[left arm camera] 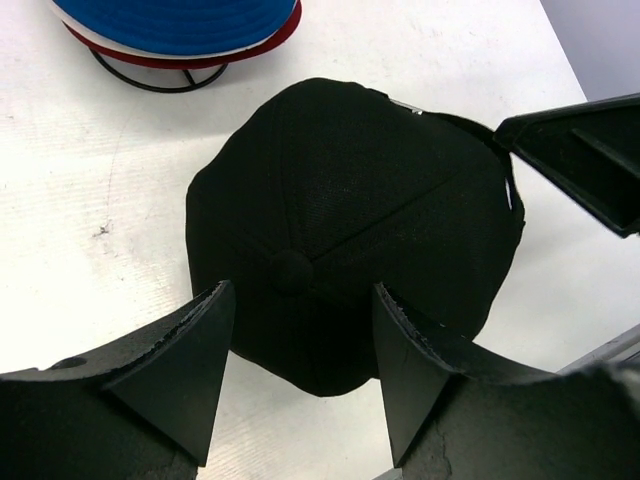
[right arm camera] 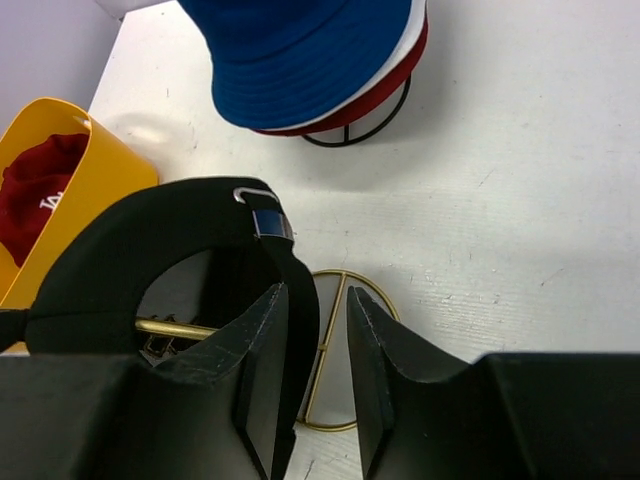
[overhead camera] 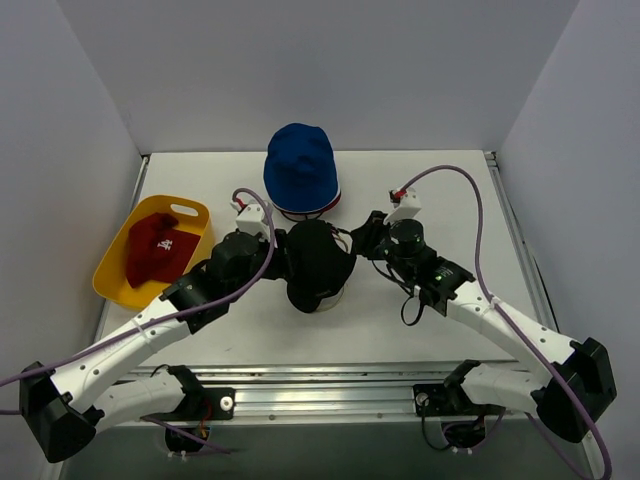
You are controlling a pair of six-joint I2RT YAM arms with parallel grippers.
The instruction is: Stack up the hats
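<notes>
Spreading the left gripper (left arm camera: 300, 350) wide astride the black cap (left arm camera: 340, 200) at table (overhead camera: 455, 205) centre, bracketing its back strap (right arm camera: 303, 310) between the right gripper (right arm camera: 315, 295) fingers, pinch unclear, stopping just short of the blue hat (overhead camera: 300, 165) stack's brim, storing the red cap (overhead camera: 155, 245) in the yellow tub (overhead camera: 195, 215) at the left edge.

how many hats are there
5: blue hat, white hat and dark red hat stacked at the back; red cap in the tub; black cap mid-table. Others may hide under the stack.
</notes>
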